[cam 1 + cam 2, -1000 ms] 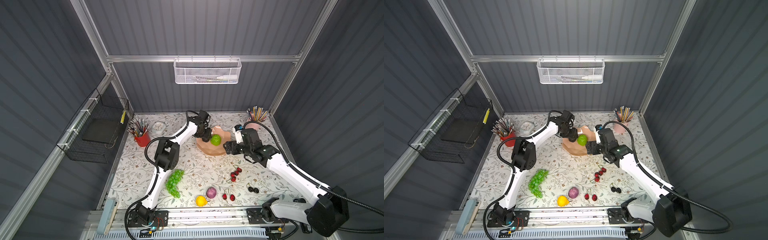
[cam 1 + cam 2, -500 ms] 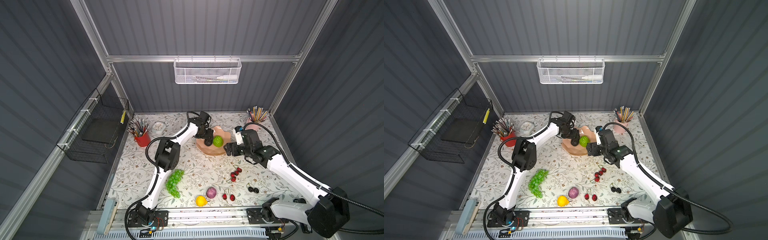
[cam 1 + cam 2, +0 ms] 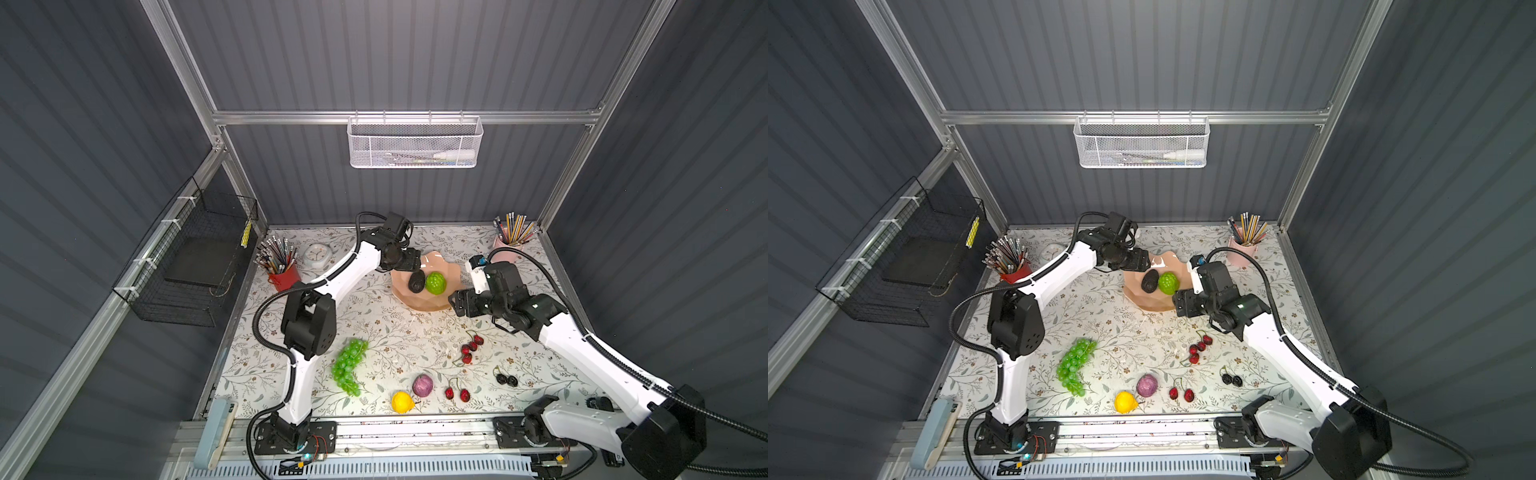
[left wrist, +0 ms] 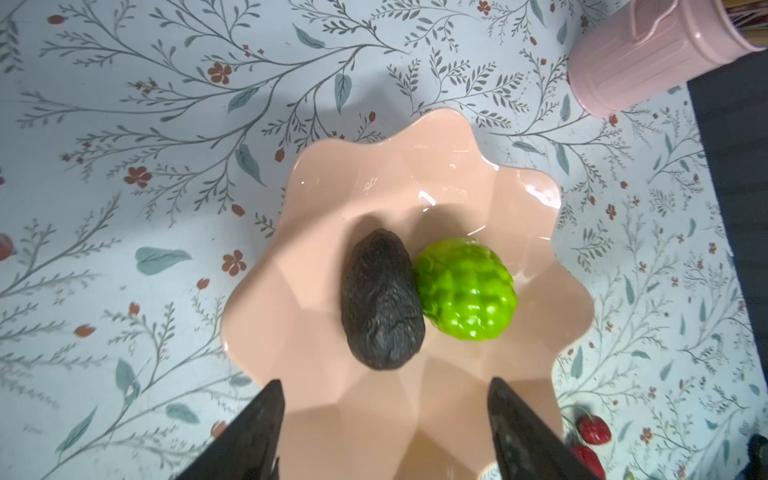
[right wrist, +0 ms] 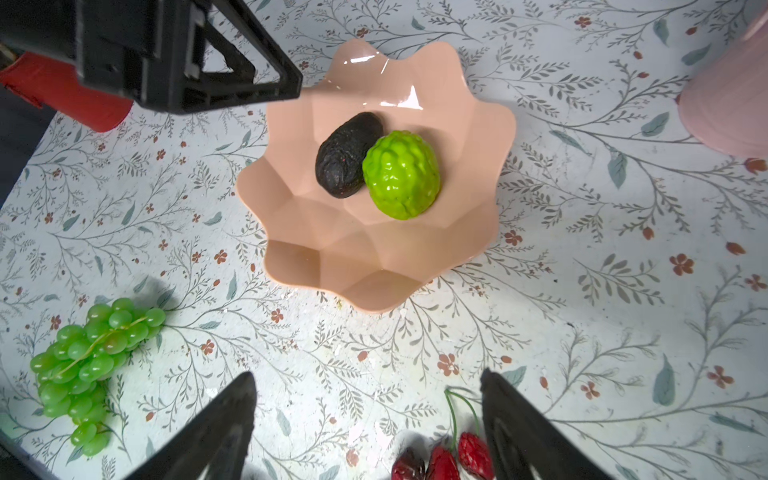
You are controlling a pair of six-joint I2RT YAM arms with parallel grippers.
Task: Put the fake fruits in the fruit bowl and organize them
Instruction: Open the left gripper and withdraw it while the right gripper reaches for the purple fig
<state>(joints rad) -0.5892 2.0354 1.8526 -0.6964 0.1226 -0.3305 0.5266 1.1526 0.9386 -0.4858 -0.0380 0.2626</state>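
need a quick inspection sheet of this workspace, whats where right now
surface: floral mat, flat, some pale scuffs
job's things: black avocado and bumpy green ball touching inside the fruit bowl; grape bunch, lemon, purple fruit, red cherries and dark cherries lie on the mat
clutter: red pencil cup, pink pencil cup, small white clock at the back
grippers: left gripper open, empty, at the bowl's rim; right gripper open, empty, over the mat beside the bowl
cables: black hoses run along both arms, none on the fruits
surroundings: white mesh basket on the back rail, black wire basket on the left wall
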